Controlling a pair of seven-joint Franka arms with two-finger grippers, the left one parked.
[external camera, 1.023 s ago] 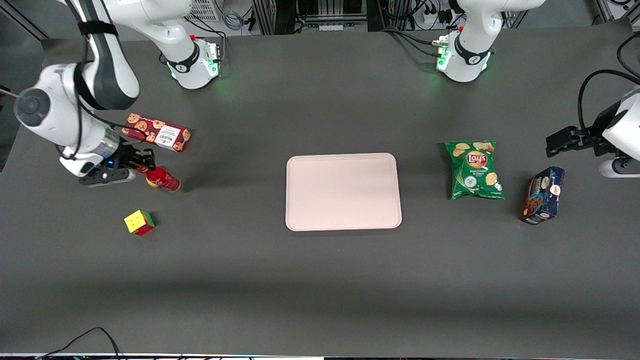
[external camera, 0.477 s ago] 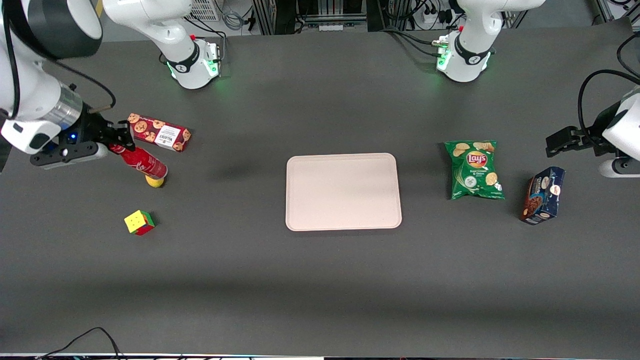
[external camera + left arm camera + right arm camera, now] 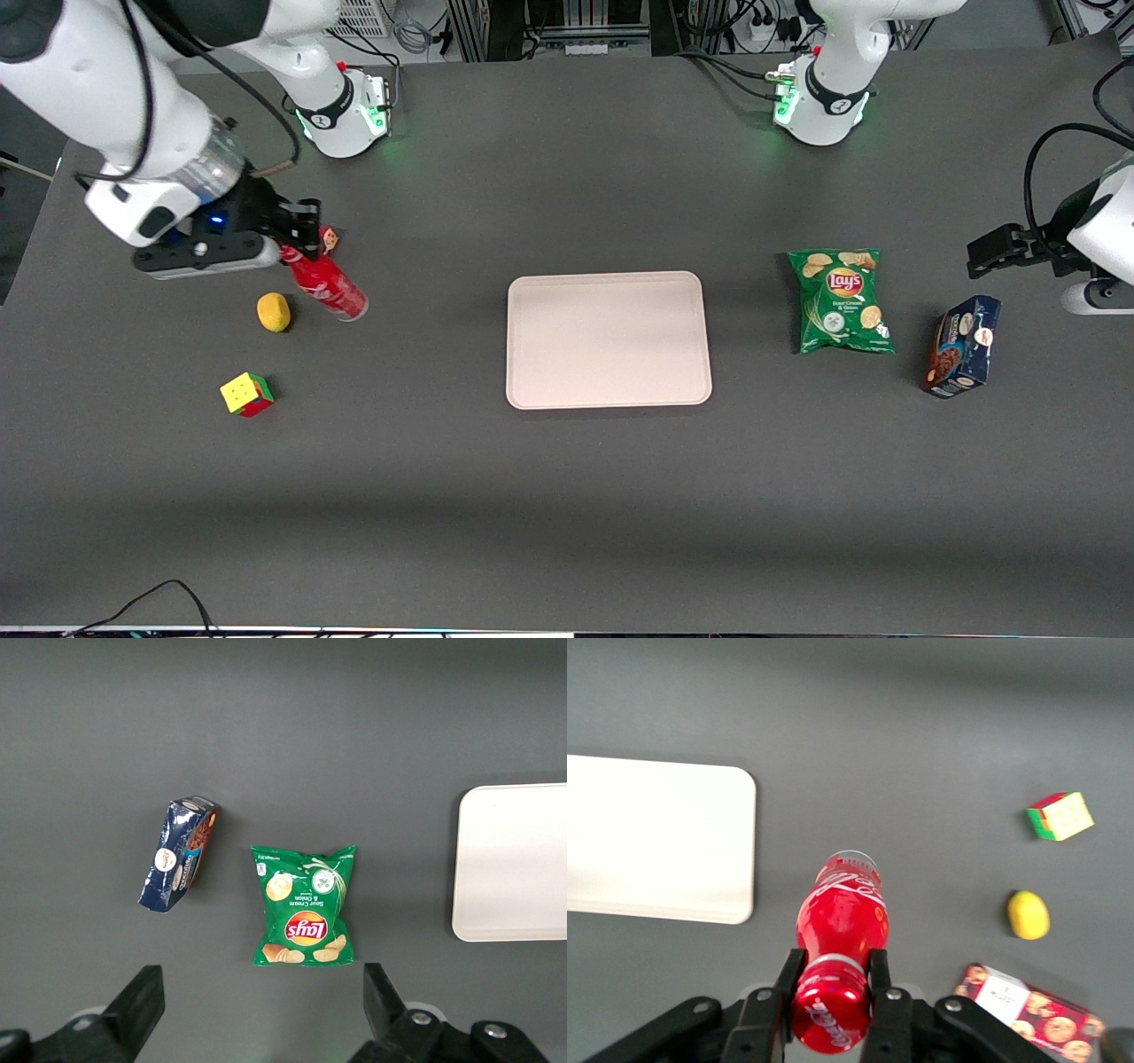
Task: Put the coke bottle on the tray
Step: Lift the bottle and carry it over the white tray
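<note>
My right gripper (image 3: 294, 241) is shut on the neck of the red coke bottle (image 3: 330, 287) and holds it tilted in the air above the table, toward the working arm's end. In the right wrist view the bottle (image 3: 840, 921) hangs below the gripper (image 3: 833, 979), its red cap between the black fingers (image 3: 788, 979). The pale pinkish-beige tray (image 3: 608, 339) lies flat at the table's middle, apart from the bottle; it also shows in the right wrist view (image 3: 656, 842) and in the left wrist view (image 3: 514, 864).
A yellow lemon-like ball (image 3: 274, 312) and a coloured cube (image 3: 247, 394) lie near the bottle. A red cookie box (image 3: 1028, 1014) is mostly hidden under my wrist. A green Lay's bag (image 3: 840, 300) and a dark blue box (image 3: 962, 346) lie toward the parked arm's end.
My gripper has lifted the coke bottle off the table and carried it toward the tray. The lemon-like ball, once under the bottle, now lies uncovered.
</note>
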